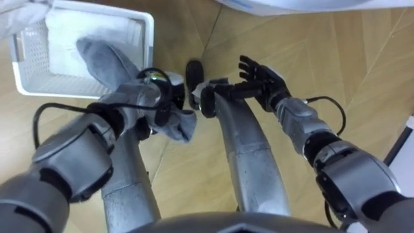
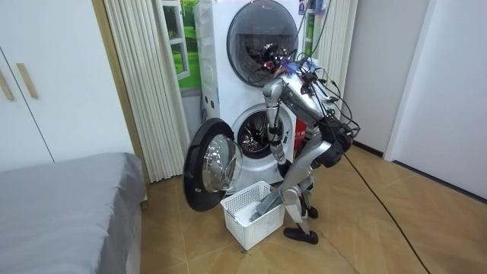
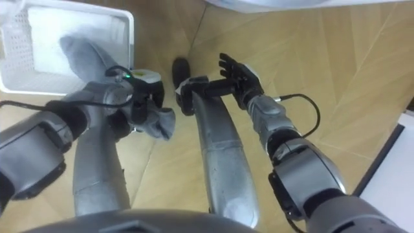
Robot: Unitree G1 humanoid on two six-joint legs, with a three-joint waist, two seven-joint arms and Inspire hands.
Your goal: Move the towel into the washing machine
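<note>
Towel [image 1: 107, 58] — grey, soft, thick-looking cloth — was bunched in the left hand [image 1: 158, 97], fingers curled tight round its middle. One end trailed back over the rim of the white laundry basket [image 1: 148, 32]; the other hung as a short limp fold below the fist. Right hand [image 1: 262, 77] was held out beside it, fingers straight and spread, holding nothing. Basket was rigid plastic with perforated lattice walls; couldn't tell whether the pale stuff inside was more cloth or bare bottom. In the room view the robot stood bent over the basket, in front of the front-loading washing machine [image 2: 247, 137], whose round glass door [image 2: 209, 164] stood swung wide open. Risks, as I judged them: the trailing end could snag on the lattice or drag the light basket across the smooth wooden floor [image 1: 362, 58] once the arm lifted. A one-handed grab on slack cloth could also slip — or the dangling tail could catch on the drum's lip and end up half outside.
</note>
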